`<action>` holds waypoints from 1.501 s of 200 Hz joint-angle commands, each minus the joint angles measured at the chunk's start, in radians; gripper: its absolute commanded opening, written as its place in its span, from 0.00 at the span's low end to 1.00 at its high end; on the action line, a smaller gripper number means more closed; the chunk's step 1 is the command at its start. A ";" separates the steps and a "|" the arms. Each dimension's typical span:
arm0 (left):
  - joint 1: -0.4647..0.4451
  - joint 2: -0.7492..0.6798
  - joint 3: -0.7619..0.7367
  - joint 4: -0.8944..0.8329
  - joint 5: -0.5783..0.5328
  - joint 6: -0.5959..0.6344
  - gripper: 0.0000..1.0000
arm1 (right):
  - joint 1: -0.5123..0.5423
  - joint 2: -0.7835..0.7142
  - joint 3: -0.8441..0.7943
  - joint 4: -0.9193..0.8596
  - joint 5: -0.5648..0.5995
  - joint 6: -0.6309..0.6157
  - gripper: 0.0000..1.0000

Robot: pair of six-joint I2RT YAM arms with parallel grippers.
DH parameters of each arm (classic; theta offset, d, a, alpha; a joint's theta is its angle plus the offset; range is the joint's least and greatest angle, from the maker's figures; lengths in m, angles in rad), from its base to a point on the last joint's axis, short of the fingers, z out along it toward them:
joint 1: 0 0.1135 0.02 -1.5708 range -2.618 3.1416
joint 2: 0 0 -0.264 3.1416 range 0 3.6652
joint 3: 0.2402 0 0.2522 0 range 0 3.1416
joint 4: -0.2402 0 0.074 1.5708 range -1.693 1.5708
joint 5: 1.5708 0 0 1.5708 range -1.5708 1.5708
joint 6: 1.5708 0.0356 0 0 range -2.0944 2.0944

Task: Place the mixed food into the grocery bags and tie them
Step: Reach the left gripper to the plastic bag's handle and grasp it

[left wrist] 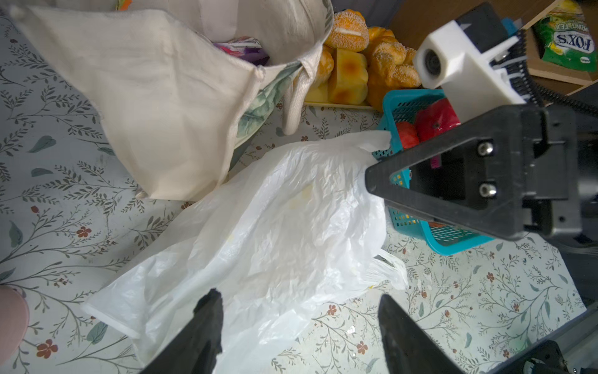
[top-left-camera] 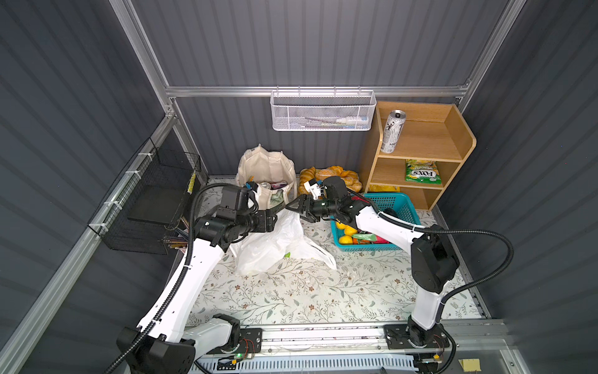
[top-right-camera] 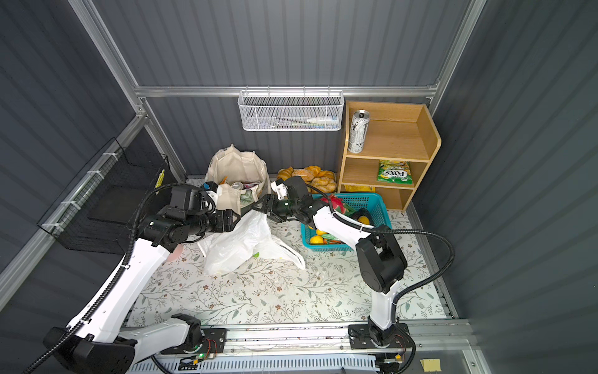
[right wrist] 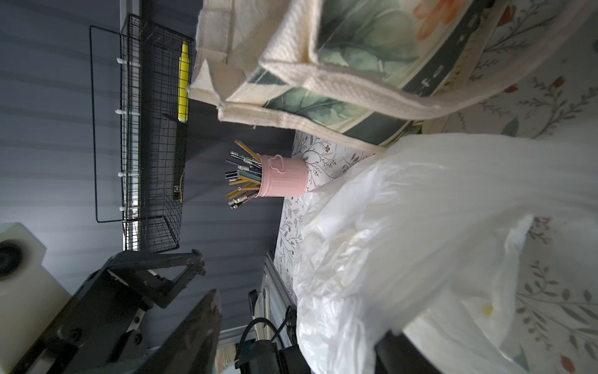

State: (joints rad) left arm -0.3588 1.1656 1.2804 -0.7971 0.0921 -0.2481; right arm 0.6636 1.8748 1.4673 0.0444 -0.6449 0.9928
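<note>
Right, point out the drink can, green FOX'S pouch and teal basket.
drink can (top-left-camera: 392,131), a top view, printed side.
green FOX'S pouch (top-left-camera: 422,172), a top view, printed front.
teal basket (top-left-camera: 391,202), a top view, far wall.

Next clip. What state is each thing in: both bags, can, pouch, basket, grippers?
canvas tote: upright, mouth open, groceries inside.
plastic bag: slumped on the table, untied.
drink can: upright on the wooden shelf, top level.
green FOX'S pouch: flat on its middle level.
blue basket: on the table, fruit inside.
left gripper: open, over the plastic bag.
right gripper: open, beside the tote.
</note>
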 commanded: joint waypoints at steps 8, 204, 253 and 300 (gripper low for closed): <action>-0.061 -0.034 -0.007 -0.018 -0.054 -0.056 0.79 | 0.002 -0.017 0.028 0.035 -0.013 0.030 0.70; -0.490 0.210 -0.181 0.392 -0.730 -0.212 0.81 | 0.015 -0.049 -0.001 0.074 0.016 0.088 0.73; -0.491 0.288 -0.167 0.402 -0.782 -0.192 0.75 | 0.016 -0.058 -0.015 0.097 0.018 0.102 0.73; -0.490 0.265 -0.224 0.429 -0.759 -0.185 0.42 | 0.014 -0.061 -0.012 0.109 0.018 0.111 0.73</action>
State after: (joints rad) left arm -0.8703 1.4288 1.0977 -0.3355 -0.6476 -0.4232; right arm 0.6579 1.8568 1.4456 0.0891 -0.5488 1.1110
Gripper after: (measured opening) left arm 0.485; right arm 0.728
